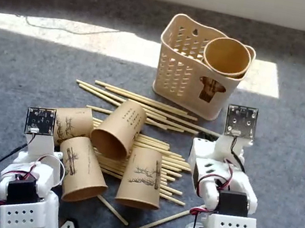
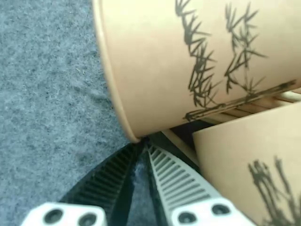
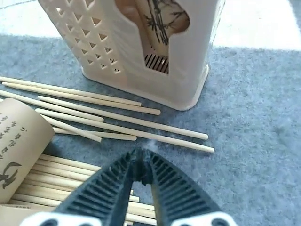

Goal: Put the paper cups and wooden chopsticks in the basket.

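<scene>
Basket (image 1: 178, 65) holds one paper cup (image 1: 227, 55); four more cups (image 1: 118, 129) lie on wooden chopsticks (image 1: 173, 164) strewn before it. Right tool (image 3: 141, 160), closed and empty, sits near the basket; left tool (image 2: 143, 149), likewise closed and empty, lies farther off among the cups.

White shells, black servos and red, white and black wires on the left arm (image 1: 24, 201) and right arm (image 1: 230, 226) (dark camera boards (image 1: 40, 121) at the wrists); the left end effector (image 2: 141, 147) has one black ribbed finger (image 2: 108, 183), one white; the right end effector (image 3: 141, 160), both black

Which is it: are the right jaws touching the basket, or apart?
Apart. The right wrist view shows carpet and chopsticks lying between the right gripper and the basket.
</scene>
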You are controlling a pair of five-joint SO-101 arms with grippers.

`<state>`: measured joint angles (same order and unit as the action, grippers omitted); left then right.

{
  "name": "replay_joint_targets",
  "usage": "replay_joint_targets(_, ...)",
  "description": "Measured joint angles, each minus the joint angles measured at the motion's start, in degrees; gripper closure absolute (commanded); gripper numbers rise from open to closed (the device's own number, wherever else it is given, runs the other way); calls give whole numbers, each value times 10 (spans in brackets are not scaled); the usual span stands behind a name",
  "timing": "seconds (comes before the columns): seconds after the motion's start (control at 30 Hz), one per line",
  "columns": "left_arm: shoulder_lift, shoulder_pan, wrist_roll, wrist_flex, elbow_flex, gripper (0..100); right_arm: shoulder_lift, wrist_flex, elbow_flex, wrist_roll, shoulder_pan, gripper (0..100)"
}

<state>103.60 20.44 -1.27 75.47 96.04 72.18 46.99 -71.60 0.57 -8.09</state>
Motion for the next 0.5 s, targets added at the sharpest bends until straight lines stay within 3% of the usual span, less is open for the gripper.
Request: replay_joint_targets(0.5, 0, -25, 0, 5, 0, 993, 89, -55, -69, 0, 0, 993)
